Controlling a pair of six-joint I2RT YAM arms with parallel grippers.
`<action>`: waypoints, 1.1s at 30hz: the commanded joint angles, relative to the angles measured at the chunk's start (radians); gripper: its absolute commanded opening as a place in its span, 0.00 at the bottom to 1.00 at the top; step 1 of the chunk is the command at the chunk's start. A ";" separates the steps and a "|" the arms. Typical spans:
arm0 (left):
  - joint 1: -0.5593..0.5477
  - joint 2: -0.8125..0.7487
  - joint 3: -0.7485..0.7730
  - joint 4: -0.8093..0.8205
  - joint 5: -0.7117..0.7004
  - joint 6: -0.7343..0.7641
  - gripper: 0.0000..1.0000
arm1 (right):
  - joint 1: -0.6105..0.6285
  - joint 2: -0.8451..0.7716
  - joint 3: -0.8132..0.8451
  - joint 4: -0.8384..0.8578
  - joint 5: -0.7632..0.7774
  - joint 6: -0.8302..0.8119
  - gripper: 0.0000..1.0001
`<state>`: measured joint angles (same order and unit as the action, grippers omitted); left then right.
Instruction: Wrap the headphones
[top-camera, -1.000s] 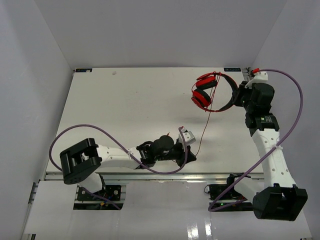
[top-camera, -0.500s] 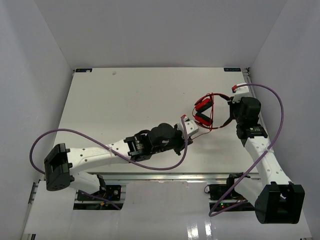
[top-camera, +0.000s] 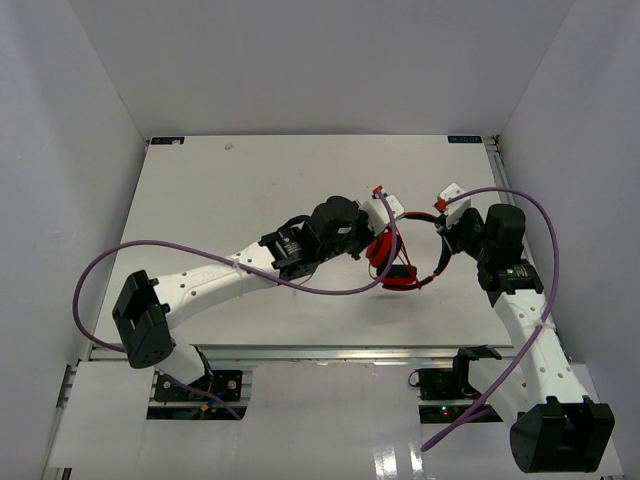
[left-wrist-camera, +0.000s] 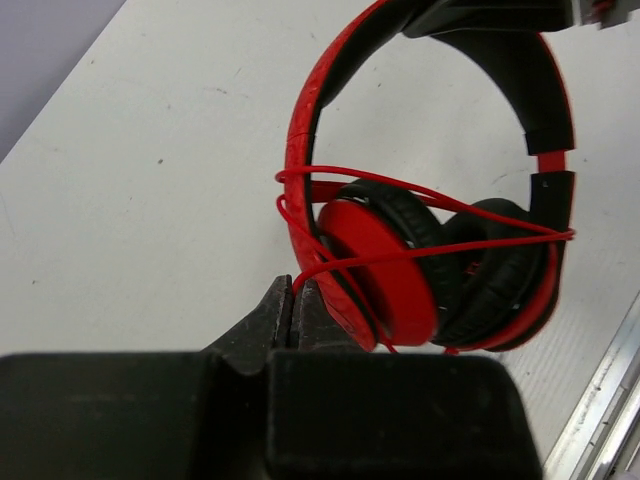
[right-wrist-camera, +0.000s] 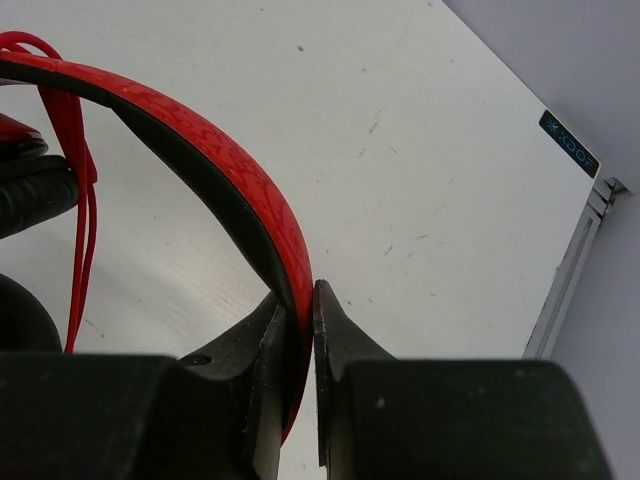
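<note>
Perhaps aloft — headphones (left-wrist-camera: 380, 270) in right tool (right-wrist-camera: 297, 295)

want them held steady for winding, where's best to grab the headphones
The headband, mid-arch, coming edge-on so one jaw sits inside the arch and one outside: the band is thin and flat there, clear of the earcups and cable loops. The right gripper holds it so.

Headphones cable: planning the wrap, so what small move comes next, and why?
Probably the left gripper should carry the cable around the earcups again, taut: it pinches the cable, loops already cross the earcups, and the right gripper clamps the headband.
</note>
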<state>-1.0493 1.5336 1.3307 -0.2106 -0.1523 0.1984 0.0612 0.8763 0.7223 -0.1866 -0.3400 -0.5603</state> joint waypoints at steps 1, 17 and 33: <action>0.057 -0.002 0.051 0.023 0.035 0.028 0.00 | 0.002 -0.036 0.011 -0.033 -0.123 -0.030 0.08; 0.145 -0.058 -0.127 0.187 0.206 -0.070 0.12 | 0.001 -0.045 0.071 -0.125 -0.330 0.135 0.08; 0.263 -0.186 -0.420 0.465 0.454 -0.316 0.23 | 0.000 0.013 0.203 -0.119 -0.482 0.364 0.08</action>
<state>-0.8049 1.3682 0.9483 0.1951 0.2629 -0.0644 0.0602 0.8863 0.8455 -0.3424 -0.6955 -0.3080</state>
